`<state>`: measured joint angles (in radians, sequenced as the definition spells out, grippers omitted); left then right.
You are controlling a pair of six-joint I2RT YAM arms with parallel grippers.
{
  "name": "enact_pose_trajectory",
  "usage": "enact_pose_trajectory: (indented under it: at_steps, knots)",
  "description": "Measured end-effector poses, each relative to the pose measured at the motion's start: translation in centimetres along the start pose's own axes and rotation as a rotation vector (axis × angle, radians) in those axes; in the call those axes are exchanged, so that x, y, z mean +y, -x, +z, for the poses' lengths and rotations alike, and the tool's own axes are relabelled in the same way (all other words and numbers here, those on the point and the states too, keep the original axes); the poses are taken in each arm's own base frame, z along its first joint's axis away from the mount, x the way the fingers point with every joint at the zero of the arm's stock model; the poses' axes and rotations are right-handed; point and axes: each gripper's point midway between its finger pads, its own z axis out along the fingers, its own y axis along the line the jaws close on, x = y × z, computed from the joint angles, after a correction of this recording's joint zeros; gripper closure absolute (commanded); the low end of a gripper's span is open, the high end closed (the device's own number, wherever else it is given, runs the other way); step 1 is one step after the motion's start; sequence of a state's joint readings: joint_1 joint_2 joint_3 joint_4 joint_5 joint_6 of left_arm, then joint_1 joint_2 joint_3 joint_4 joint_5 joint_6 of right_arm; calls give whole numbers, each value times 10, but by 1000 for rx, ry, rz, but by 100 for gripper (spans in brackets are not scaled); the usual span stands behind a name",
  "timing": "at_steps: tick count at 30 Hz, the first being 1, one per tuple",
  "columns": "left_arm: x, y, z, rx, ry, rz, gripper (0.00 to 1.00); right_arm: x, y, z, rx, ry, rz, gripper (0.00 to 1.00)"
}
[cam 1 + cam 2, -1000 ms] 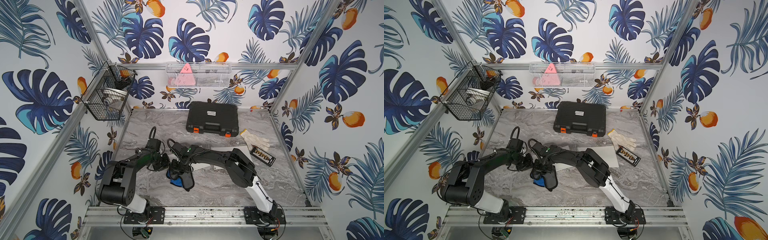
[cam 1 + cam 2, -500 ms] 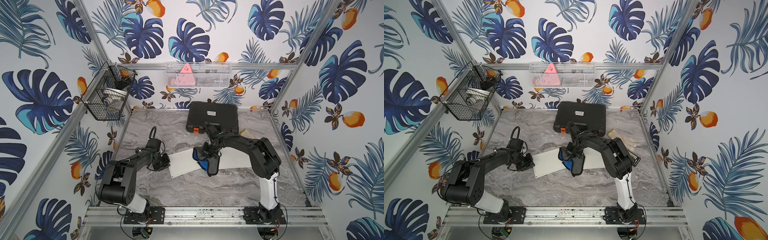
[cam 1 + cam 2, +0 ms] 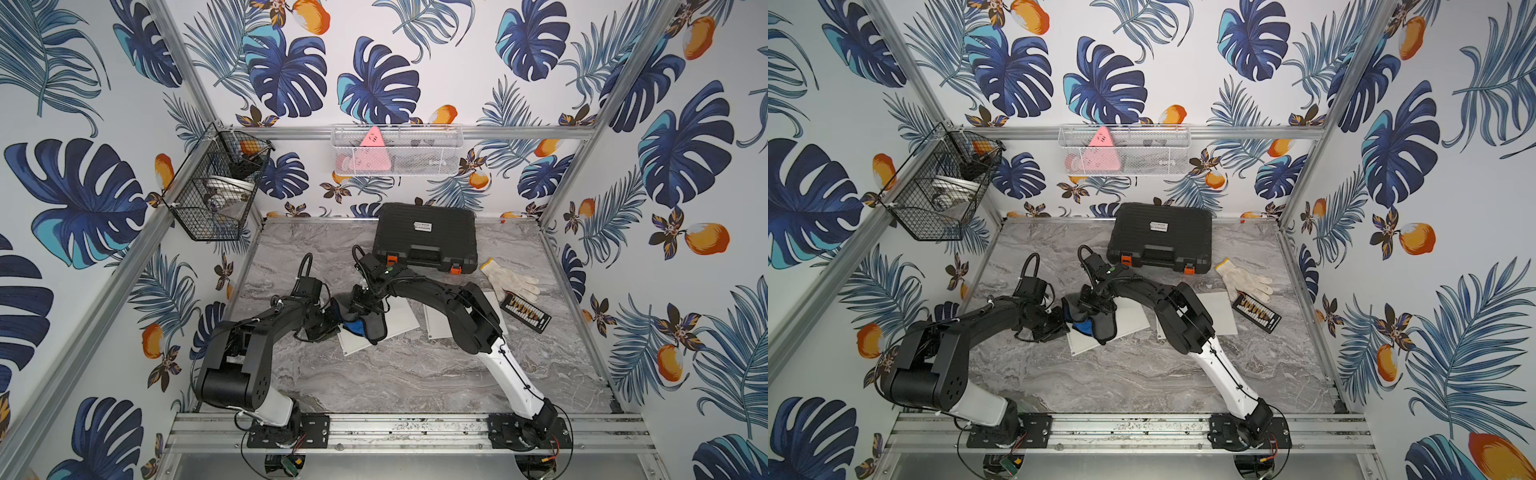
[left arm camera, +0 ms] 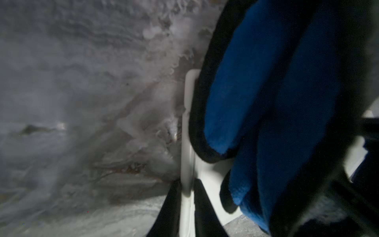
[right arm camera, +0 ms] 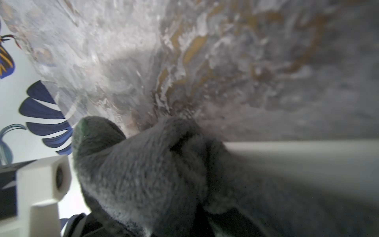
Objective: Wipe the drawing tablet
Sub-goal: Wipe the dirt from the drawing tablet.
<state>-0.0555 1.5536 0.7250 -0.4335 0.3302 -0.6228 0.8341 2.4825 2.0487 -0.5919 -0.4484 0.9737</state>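
Wiping w/ right pincer (image 3: 360, 304) clenched on cloth (image 3: 371, 329): press flat on tablet (image 3: 400, 321), overlap strokes. At tablet's edge left pincer (image 4: 186, 182) grips it; hold firm so nothing slides

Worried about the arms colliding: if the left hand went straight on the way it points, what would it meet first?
Most likely the table top, just under the left hand, which clamps the tablet's edge.
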Motion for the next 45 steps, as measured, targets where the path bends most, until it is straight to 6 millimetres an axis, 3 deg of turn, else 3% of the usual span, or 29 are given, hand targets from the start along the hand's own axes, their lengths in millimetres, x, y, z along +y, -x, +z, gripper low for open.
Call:
enact_pose_trajectory:
  at_steps: [3, 5, 11, 15, 17, 19, 22, 24, 27, 29, 31, 34, 37, 39, 42, 45]
  knots:
    - [0, 0, 0, -3, 2, 0, 81, -7, 6, -6, -1, 6, 19, 100]
    - [1, 0, -1, -4, 4, -1, 81, -24, 16, -19, -21, -12, 43, 100]
    - [2, 2, -1, -1, 0, -17, 81, -106, 67, -85, -159, -159, 142, 100]
    - [3, 3, -2, 2, -2, -25, 81, -156, 86, -126, -237, -288, 161, 100]
    - [3, 3, -3, 6, -5, -30, 81, -170, 88, -142, -264, -340, 157, 100]
    - [3, 3, -3, 8, -6, -35, 81, -161, 83, -154, -297, -371, 105, 100]
    - [5, 5, -3, 11, -1, -46, 81, -117, 66, -155, -328, -361, -21, 100]
    - [6, 5, -3, 17, 4, -51, 82, -87, 45, -142, -318, -342, -105, 100]
    - [6, 6, -4, 28, 7, -58, 81, -64, 11, -107, -261, -342, -198, 100]
    - [6, 6, -4, 33, 10, -62, 82, -62, -9, -84, -200, -342, -221, 100]
    - [8, 9, -5, 29, 19, -68, 81, -69, -15, -69, -163, -353, -217, 100]
    - [12, 12, -7, 18, 37, -64, 81, -85, -2, -66, -154, -362, -173, 100]
    - [19, 18, -10, 6, 51, -81, 81, -105, 32, -86, -195, -364, -94, 100]
    - [21, 20, -11, 2, 53, -87, 81, -126, 62, -109, -247, -376, -28, 100]
    - [27, 23, -13, -7, 70, -91, 81, -154, 87, -147, -316, -418, 44, 100]
    - [30, 26, -15, -14, 89, -87, 80, -141, 89, -176, -364, -398, 18, 100]
